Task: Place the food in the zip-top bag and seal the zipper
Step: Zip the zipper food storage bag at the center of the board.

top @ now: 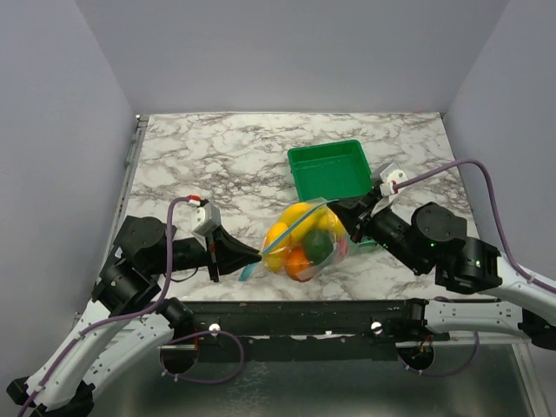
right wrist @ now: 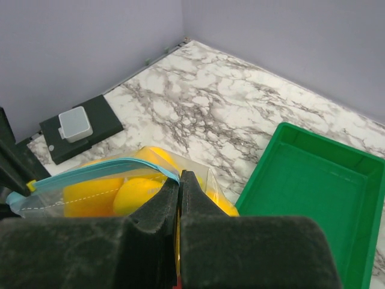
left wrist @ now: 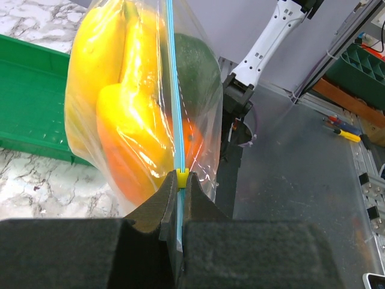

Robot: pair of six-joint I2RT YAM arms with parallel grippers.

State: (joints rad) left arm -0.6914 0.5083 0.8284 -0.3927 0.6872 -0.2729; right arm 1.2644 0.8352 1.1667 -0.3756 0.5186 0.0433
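Blue zipper [left wrist: 174, 90] edge-on between left fingers [left wrist: 150, 209]

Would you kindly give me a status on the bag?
Left end effector shut on zipper. Right end effector shut on zip-top bag edge. Food inside. Green tray behind, not blocking.

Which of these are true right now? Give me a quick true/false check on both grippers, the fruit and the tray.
The left gripper is shut on the zipper. True.
The fruit lies in the green tray. False: it is inside the zip-top bag.
The right gripper is open. False: it is shut on the bag's edge.
The tray lies beyond the bag, farther from the arm bases. True.
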